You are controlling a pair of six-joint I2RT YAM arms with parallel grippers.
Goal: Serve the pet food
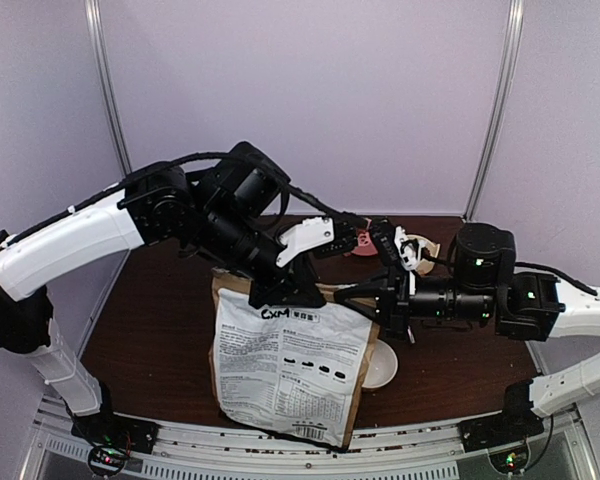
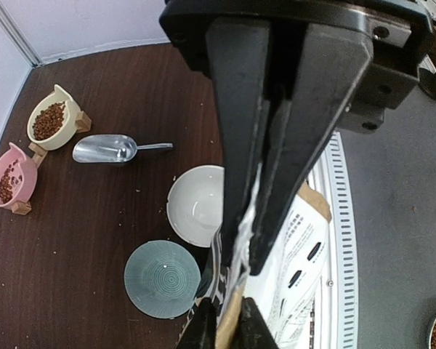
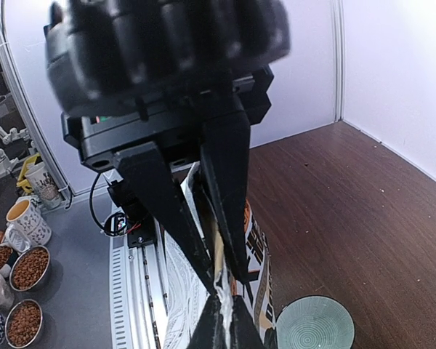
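A brown paper dog-food bag with a white printed label stands upright at the table's front. Both grippers pinch its top edge. My left gripper is shut on the left part of that edge, as the left wrist view shows, with the bag hanging below. My right gripper is shut on the right part, with the bag below it. Reddish-brown kibble lies in a cream bowl and a pink bowl at the table's far side.
An empty white bowl and a teal ribbed plate sit beside the bag. A metal scoop lies near the cream bowl. Steel bowls of kibble and mugs stand off the table. White walls close in the back and sides.
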